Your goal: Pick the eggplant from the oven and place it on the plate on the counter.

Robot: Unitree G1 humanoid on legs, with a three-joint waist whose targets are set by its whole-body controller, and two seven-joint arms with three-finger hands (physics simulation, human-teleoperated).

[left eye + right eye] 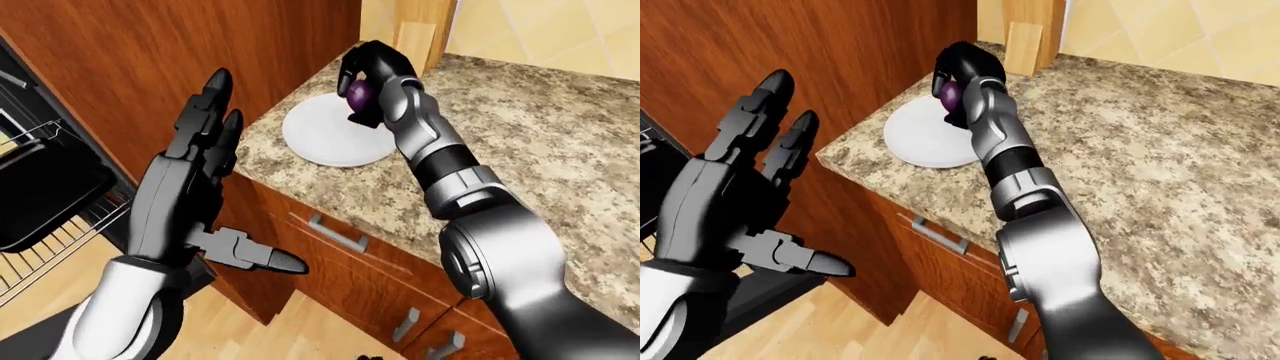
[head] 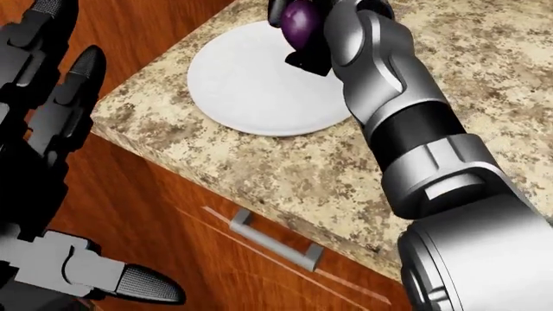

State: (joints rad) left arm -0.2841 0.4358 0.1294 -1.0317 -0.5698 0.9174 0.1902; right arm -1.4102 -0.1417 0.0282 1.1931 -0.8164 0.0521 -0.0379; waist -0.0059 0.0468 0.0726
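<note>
My right hand (image 1: 366, 84) is shut on the purple eggplant (image 1: 359, 91) and holds it over the top right part of the round white plate (image 1: 322, 136), which lies on the speckled granite counter (image 1: 520, 142) near its left corner. In the head view the eggplant (image 2: 300, 22) shows between the black fingers, above the plate (image 2: 246, 87). I cannot tell whether it touches the plate. My left hand (image 1: 205, 180) is open and empty, fingers spread, raised in the left of the left-eye view beside the open oven (image 1: 40, 202).
The oven's wire rack (image 1: 55, 251) and a dark tray (image 1: 45, 191) show at the left edge. Wooden cabinets stand behind, with drawer handles (image 1: 337, 232) below the counter. A wooden board (image 1: 415, 45) leans at the counter's top. Wood floor shows at the bottom.
</note>
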